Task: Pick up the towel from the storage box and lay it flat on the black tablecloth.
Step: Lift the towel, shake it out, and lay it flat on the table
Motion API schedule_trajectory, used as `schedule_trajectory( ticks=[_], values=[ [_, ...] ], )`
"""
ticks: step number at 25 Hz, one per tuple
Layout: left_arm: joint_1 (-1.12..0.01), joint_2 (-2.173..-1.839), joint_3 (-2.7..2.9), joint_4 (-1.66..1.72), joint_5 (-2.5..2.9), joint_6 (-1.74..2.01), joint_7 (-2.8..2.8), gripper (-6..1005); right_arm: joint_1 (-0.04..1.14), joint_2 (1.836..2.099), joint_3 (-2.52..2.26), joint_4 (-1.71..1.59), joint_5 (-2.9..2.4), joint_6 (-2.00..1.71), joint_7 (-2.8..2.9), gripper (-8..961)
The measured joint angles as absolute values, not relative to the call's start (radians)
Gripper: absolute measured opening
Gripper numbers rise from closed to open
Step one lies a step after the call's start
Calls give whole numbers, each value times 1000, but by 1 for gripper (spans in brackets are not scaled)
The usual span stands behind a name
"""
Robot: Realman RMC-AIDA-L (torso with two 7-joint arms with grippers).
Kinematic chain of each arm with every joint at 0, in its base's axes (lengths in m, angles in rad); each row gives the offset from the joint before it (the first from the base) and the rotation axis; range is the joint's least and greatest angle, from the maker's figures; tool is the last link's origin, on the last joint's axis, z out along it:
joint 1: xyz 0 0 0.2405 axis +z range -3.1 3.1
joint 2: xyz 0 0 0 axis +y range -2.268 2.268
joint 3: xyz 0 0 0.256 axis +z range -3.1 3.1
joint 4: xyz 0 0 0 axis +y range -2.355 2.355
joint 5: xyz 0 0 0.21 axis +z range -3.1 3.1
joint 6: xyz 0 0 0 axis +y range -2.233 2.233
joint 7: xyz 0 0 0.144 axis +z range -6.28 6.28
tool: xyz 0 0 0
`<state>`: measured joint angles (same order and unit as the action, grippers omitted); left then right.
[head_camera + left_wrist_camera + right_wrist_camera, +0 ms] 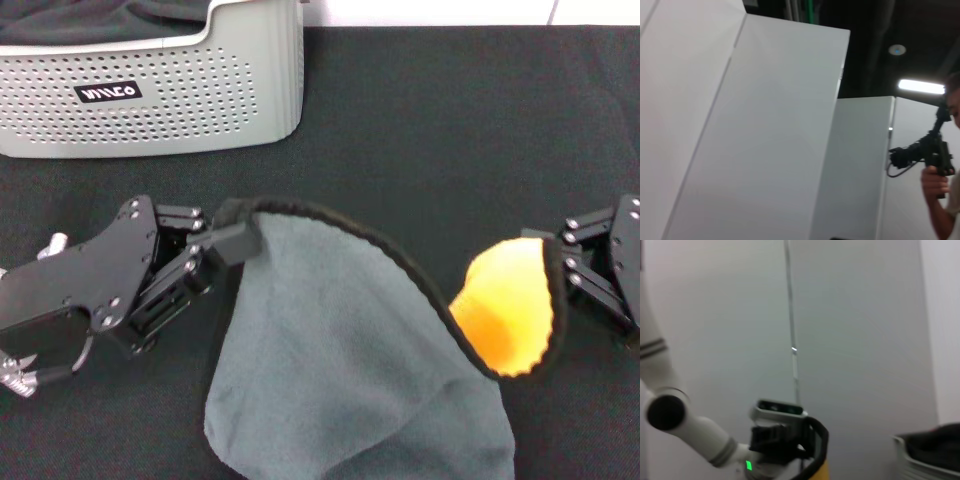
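Observation:
The grey-green towel (330, 330) with black edging hangs above the black tablecloth (440, 130), stretched between both grippers. My left gripper (235, 240) is shut on its left top corner. My right gripper (556, 255) is shut on the right corner, where the towel folds over and shows an orange underside (505, 310). The top edge sags between the grippers and the lower part runs out of view. The storage box (170, 90) stands at the back left, apart from both grippers. The right wrist view shows the left gripper with the towel's edge (817, 450).
A dark charcoal cloth (90, 20) lies inside the box; the box rim also shows in the right wrist view (925, 465). The left wrist view shows white wall panels and a person holding a camera rig (932, 155).

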<state>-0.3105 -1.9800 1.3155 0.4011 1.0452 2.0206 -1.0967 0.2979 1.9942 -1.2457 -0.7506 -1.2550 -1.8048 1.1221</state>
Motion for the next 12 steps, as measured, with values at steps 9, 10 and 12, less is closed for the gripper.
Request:
schedule_trajectory(
  ticks=[9, 10, 12],
  values=[
    [-338, -2000, 1294, 382, 1059, 1856, -1062, 43, 387, 1994, -1245, -632, -1268, -1650, 1103, 6],
    [-344, -2000, 1294, 377, 1060, 1845, -1054, 43, 387, 1994, -1245, -632, -1268, -1650, 1103, 6],
    [-357, -2002, 1294, 361, 1060, 1836, -1025, 43, 411, 2003, -1248, -603, -1275, -1583, 1083, 6]
  ],
)
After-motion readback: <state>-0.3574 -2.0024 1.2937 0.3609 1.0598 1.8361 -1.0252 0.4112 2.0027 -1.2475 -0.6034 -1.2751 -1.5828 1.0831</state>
